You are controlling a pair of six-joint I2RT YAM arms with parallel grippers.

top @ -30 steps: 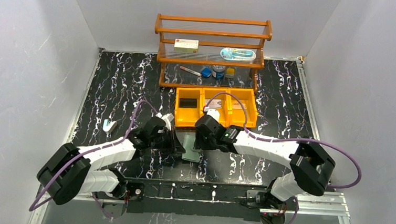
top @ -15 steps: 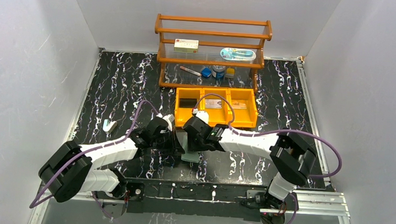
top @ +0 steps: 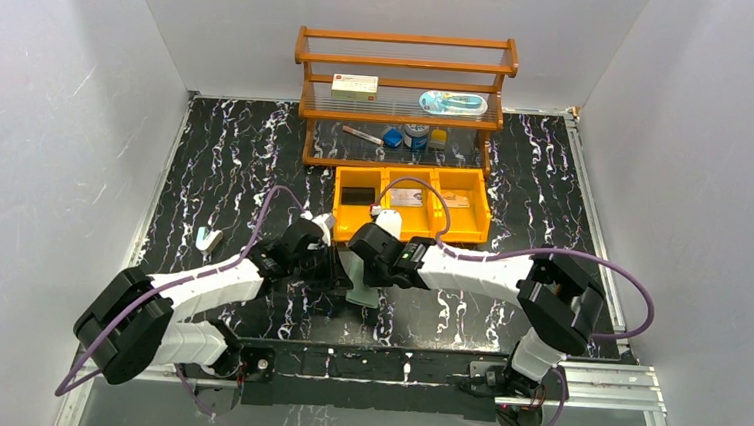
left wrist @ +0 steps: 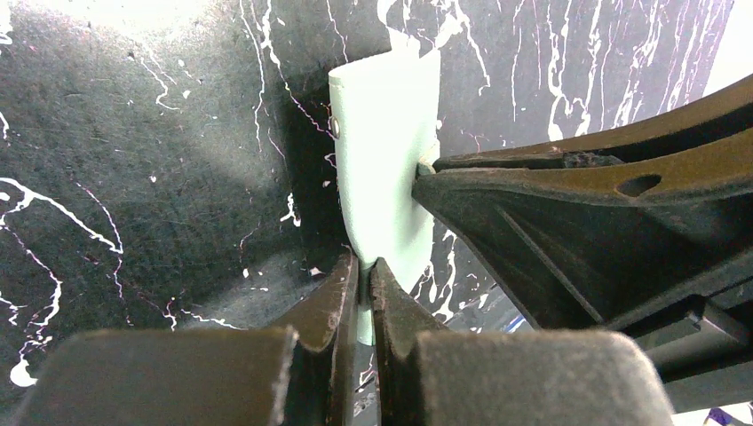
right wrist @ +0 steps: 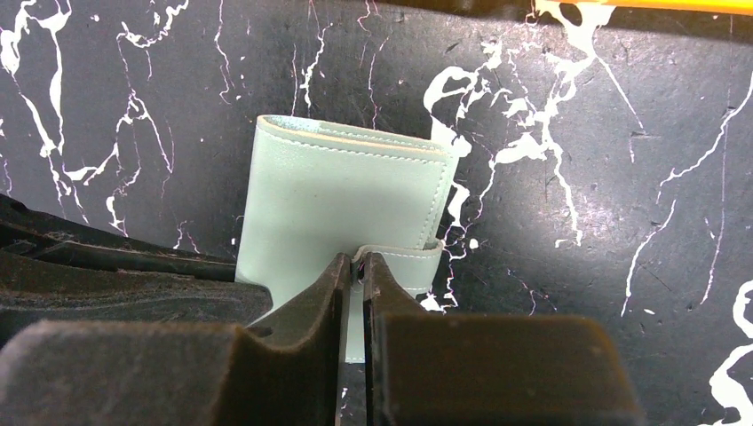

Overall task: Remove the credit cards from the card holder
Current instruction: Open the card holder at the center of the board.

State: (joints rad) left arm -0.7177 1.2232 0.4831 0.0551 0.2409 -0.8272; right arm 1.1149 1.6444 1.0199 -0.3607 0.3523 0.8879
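since the card holder (top: 364, 284) is folded shut, with no credit cards showing from it in any view, i judge the step in hand to be the opening: undo the clasp before anything can come out. the holder sits on the black marbled table (top: 227, 152), between my two arms and a little nearer me than the orange bins (top: 409, 237). whether it lies quite flat i cannot tell.

my left gripper (left wrist: 364, 288) is closed right down on the holder's near edge, with only the pale green leather between the fingers, so it serves as the anchor. my right gripper (right wrist: 355, 271) comes in from the other side. its fingers are pinched almost together on the snap tab (right wrist: 404, 260), the little strap that wraps round the holder's edge, and nothing else is between them.

the next move, as i reckon it, calls for a peel: draw the tab up and away from the cover while the left hand holds firm, so the snap gives and the holder does not simply follow. the tab is thin and the grip is small, so it may slip if i pull too sharply. once the flap is free i must spread the fold to bare the pockets.
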